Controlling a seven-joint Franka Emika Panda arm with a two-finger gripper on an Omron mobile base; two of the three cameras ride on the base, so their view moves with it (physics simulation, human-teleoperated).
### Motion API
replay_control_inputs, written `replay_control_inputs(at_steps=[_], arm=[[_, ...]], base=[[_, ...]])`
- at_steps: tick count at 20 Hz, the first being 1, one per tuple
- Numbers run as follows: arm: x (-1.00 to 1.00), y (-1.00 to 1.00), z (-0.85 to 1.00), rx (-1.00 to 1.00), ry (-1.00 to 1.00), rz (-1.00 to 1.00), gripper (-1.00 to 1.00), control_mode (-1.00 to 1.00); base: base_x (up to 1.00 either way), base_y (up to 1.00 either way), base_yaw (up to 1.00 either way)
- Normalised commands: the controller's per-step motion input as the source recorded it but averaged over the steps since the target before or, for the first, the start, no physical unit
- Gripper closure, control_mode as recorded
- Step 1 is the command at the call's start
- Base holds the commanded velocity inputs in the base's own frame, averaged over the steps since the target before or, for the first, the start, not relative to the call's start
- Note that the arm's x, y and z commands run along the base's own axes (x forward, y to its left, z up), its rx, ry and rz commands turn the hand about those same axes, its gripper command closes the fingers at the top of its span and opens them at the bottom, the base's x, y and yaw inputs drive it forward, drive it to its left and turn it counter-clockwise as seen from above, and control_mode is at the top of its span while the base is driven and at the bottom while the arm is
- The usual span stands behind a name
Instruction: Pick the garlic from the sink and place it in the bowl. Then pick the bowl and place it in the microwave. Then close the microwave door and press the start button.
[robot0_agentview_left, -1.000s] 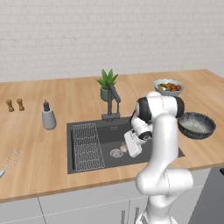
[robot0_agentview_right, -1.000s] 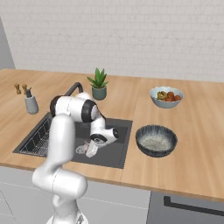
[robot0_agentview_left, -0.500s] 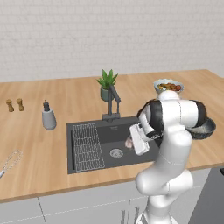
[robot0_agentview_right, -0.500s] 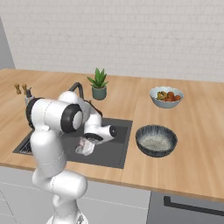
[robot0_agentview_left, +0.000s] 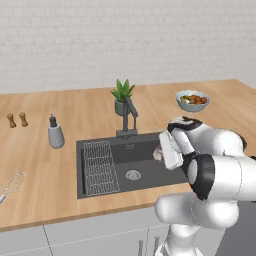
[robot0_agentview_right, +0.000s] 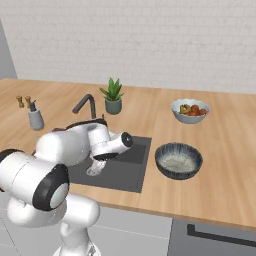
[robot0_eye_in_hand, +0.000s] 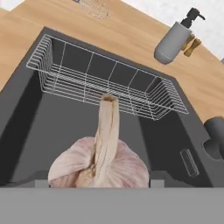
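Across the middle of the left base view, a dark grey sink (robot0_agentview_left: 131, 165) is set into a wooden desk (robot0_agentview_left: 35, 170), with a wire grid rack (robot0_agentview_left: 100, 166) in its left part and a round silver drain (robot0_agentview_left: 133, 175) near its centre. A white robot arm rises from the lower right of that frame and bends down over the right part of the sink, its claw (robot0_agentview_left: 159, 153) just above the basin. In the hand view, the garlic (robot0_eye_in_hand: 100, 162), a whitish-pink bulb with a long pale stem pointing up the frame, sits at the bottom centre between the two dark fingertips (robot0_eye_in_hand: 41, 183), one tip on each side of it; the claw stands wide around the bulb, and I cannot tell if the tips touch it. Beyond the garlic lie the dark sink floor and the wire rack. A grey soap dispenser (robot0_eye_in_hand: 175, 38) stands on the desk at the upper right of the hand view. In the right base view, the dark grey-blue bowl (robot0_agentview_right: 178, 160) rests on the desk just right of the sink, right of centre in the frame. A white bowl of colourful food (robot0_agentview_right: 189, 110) stands behind it, and a potted plant (robot0_agentview_right: 113, 96) stands behind the sink beside the dark faucet (robot0_agentview_right: 84, 104).
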Motion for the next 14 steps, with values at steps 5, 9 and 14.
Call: replay_control_inputs(at_steps=[5,9,14], arm=[[-0.73,-0.37,1.0,-0.17,-0.02,-0.1,1.0,-1.0],[-0.38,-0.4,0.89,-0.17,0.05,-0.28,1.0,-1.0],[-0.26,-0.55,0.65,-0.13,0.07,-0.36,1.0,-1.0]], base=[[0.0,0.0,0.0],[0.0,0.0,0.0],[0.0,0.0,0.0]])
